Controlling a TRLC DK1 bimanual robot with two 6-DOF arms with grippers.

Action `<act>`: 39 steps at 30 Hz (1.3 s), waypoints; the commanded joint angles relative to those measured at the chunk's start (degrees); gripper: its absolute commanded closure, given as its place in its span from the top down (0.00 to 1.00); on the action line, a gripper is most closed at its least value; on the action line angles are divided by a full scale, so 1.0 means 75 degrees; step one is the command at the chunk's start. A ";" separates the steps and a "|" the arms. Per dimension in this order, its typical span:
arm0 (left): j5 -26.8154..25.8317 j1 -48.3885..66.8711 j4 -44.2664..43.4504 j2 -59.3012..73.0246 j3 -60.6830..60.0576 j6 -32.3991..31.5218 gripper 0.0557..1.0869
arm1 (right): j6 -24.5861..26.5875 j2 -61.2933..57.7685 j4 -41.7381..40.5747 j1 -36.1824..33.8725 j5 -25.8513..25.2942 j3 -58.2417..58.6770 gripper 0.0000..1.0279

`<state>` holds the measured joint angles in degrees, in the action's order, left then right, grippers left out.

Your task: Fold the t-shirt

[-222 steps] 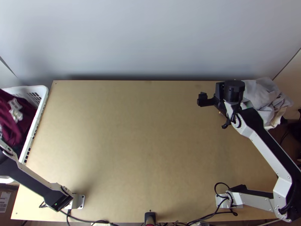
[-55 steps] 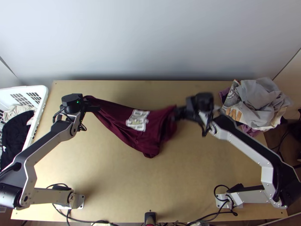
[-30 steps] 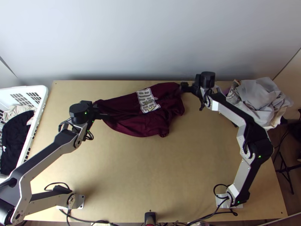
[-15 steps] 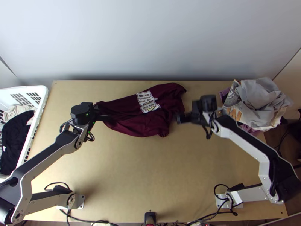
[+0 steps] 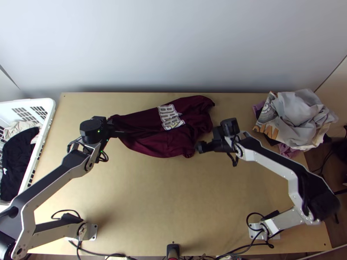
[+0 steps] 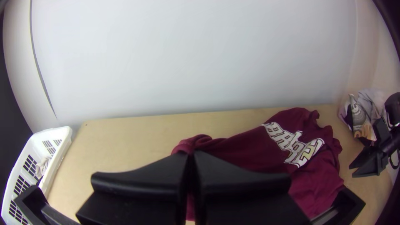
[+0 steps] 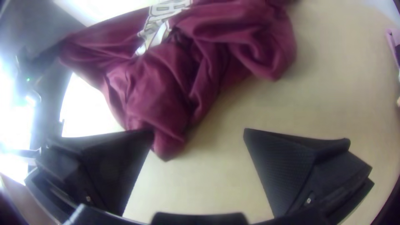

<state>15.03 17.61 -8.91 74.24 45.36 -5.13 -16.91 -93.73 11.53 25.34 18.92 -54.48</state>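
The maroon t-shirt lies on the far half of the desk, stretched crosswise and uneven: a narrow, gathered end at the left, a broader, rumpled part at the right, with creases running between. Its pale block lettering faces up, at a slant. The near edge at the right bunches into a small rounded corner.

The left gripper is at the narrow end. In the left wrist view, the jaws of the left gripper are clenched together on the t-shirt, with maroon cloth rising in a small fold just past the tips and more of it showing underneath.

The right gripper is beside the bunched near corner at the broad part. In the right wrist view, the jaws of the right gripper stand wide apart, grasping nothing; one of them overlaps the tip of that corner in the picture, and bare wood shows between them.

At the left edge of the desk is a white plastic basket with black cloth and cream cloth in it. A loose pile of clothes, grey, white and purple, sits at the far right corner.
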 commanded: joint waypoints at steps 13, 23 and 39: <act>0.0000 -0.0168 -0.0043 -0.0219 -0.0248 0.0086 0.03 | 0.0285 -0.1916 -0.0471 0.0183 -0.1679 -0.2264 0.01; -0.0011 -0.0367 -0.0254 -0.0183 -0.0424 0.0203 0.03 | 0.0473 -0.0393 -0.0154 0.0195 -0.1819 -0.1842 0.03; -0.0035 -0.0707 -0.0699 0.0367 -0.0576 0.0332 0.03 | 0.0098 0.2373 0.1744 -0.0426 -0.1819 -0.4010 0.03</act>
<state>14.94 13.56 -12.62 75.02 41.30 -2.98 -14.61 -80.60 21.54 23.68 5.39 -76.44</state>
